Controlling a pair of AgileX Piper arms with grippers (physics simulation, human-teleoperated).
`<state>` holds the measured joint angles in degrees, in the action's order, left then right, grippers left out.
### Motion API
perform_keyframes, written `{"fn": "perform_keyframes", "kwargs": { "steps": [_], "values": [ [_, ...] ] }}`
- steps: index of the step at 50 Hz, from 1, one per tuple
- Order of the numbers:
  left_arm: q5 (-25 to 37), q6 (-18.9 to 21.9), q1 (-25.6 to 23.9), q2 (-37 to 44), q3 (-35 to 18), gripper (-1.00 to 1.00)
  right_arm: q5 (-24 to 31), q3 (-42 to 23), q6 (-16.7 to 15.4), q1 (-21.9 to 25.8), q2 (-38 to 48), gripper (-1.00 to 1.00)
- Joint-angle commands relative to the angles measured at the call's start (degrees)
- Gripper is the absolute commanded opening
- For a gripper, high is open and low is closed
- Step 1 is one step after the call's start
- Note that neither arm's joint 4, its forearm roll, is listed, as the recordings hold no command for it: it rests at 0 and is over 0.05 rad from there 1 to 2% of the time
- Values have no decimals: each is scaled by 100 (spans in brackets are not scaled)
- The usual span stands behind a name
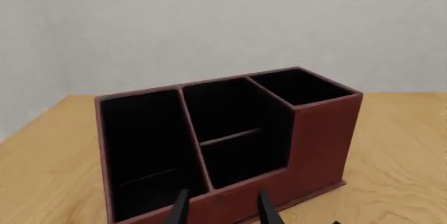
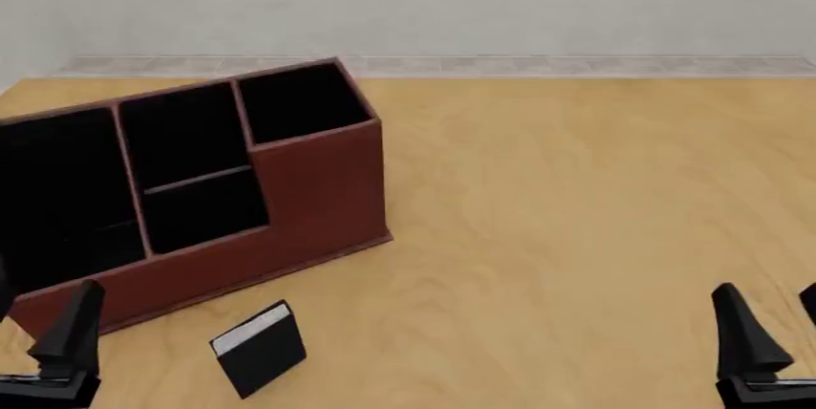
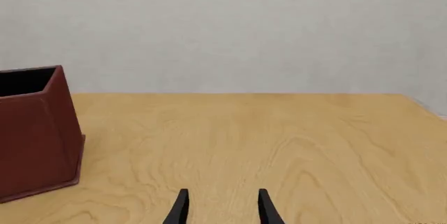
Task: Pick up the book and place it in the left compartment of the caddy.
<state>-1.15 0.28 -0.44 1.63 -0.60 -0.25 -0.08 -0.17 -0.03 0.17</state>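
In the front view, the book (image 2: pixel 259 349) is lying on the table (image 2: pixel 574 218), just beside the caddy (image 2: pixel 319 194) at its 6 o'clock, outside the left compartment (image 2: pixel 57 194). Both the left gripper (image 1: pixel 221 208) and the right gripper (image 3: pixel 221 208) are being held open, empty.

Pale wood-grain desk (image 2: pixel 574 237), smooth with a soft satin look. Reddish-brown, leather-like matt skin on the caddy (image 2: pixel 319 189), lined in flat black inside, including the left compartment (image 2: pixel 57 194). Matt black cover on the book (image 2: pixel 262 356), white paper-like page edge. Matt black, plastic-looking left gripper (image 1: pixel 220 208) and right gripper (image 3: pixel 220 208). Plain matt grey wall (image 3: pixel 223 25).
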Motion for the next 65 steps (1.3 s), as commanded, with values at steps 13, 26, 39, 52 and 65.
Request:
{"fn": "perform_keyframes", "kwargs": {
  "steps": [13,26,39,52,65],
  "values": [
    [302,245,-571,323,-363,100,3,-3,98,-2,50,100],
    [323,552,-1175,1446,-815,100,39,-4,130,-9,27,100],
    [852,784,-1666,1823,-1324,100,-61,-1,98,29,213,100],
    [1459,1045,-2005,1970,-1745,100,-138,2,75,9,323,100],
    [1853,1182,-2398,2159,-1883,100,-177,4,50,1,383,100]
  ]
}}
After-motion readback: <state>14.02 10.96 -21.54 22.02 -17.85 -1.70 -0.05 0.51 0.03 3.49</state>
